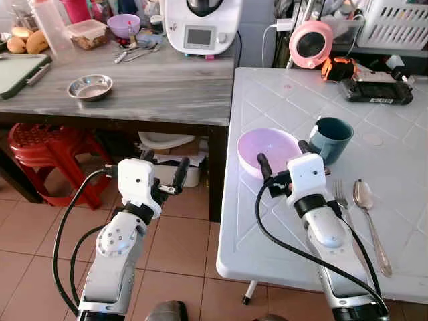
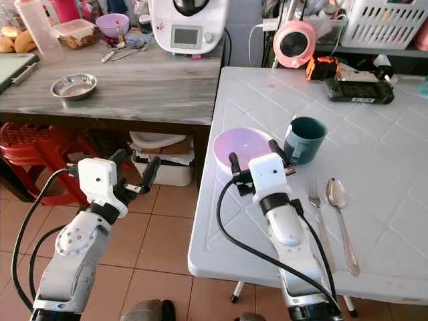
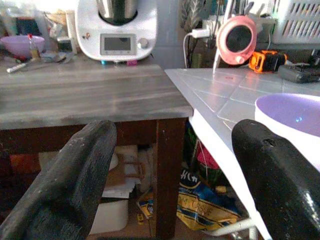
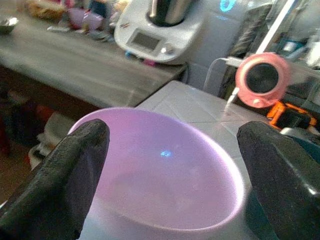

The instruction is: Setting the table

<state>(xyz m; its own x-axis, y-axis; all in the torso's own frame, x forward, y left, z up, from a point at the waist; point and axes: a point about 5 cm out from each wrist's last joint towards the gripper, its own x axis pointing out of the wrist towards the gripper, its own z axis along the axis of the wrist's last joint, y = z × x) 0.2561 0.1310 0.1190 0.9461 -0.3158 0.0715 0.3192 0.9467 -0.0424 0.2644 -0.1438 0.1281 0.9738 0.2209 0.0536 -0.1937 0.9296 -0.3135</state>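
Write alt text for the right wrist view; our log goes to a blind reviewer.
The right gripper, fingers open, faces an empty lilac bowl on a white tiled table. A teal mug stands beside the bowl; beyond are a grey counter and white kitchen machine.

Home kitchen: food processor on wooden counter, tiled floor.

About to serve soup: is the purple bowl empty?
Empty: the bowl stands upright, its bare inside in view.
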